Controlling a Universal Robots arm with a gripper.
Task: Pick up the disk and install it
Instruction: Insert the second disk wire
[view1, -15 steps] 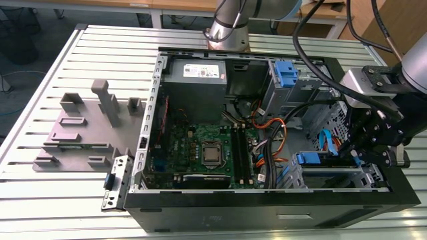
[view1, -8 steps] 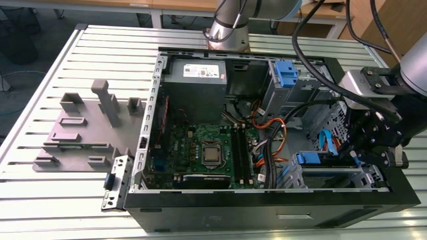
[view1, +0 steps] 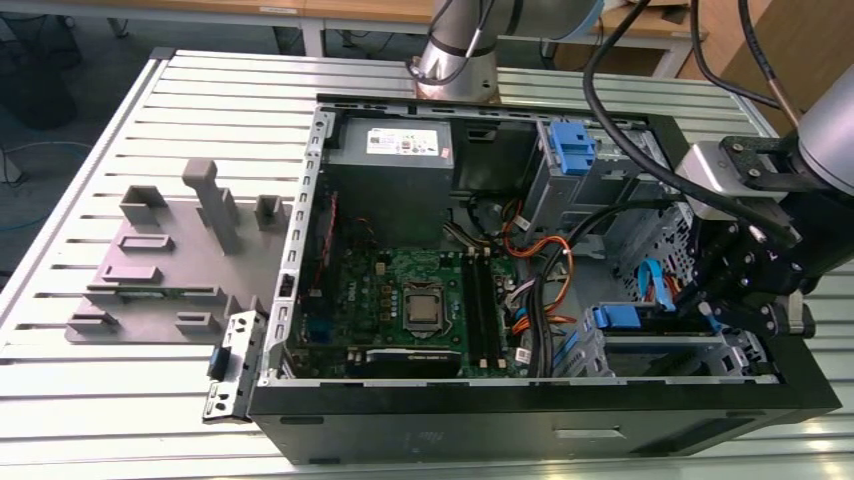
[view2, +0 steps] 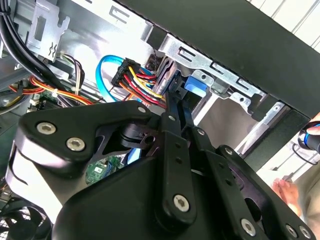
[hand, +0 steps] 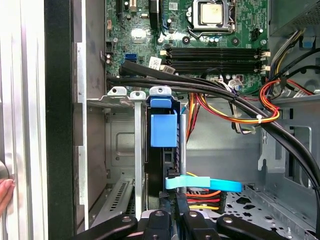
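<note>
Disk (hand: 161, 162) stands on edge in the bay (hand: 118, 92) at the case's (view1: 534, 432) near corner, exterior view's right. Its blue tab (hand: 163, 129) is on the end facing the motherboard (hand: 215, 45).

Tool (view2: 176, 95) is down inside the case at the disk's other end. It's closed, but can't tell if it's clamped on the disk.

Reads as the insert stage, seating not confirmed.

Risks:
- Light-blue cable (hand: 205, 184) crosses the disk end just beside the tool, with the orange/yellow wires (hand: 202, 196) right by it. A push or pull there could pinch or drag them.
- If the disk is cocked in the rails, more force would likely jam it.
- Someone's hand (hand: 4, 192) is well out beyond the case's outer wall, clear of the arm.
- Case just sits on the slatted surface (view1: 107, 400), so a side load might shift it.
</note>
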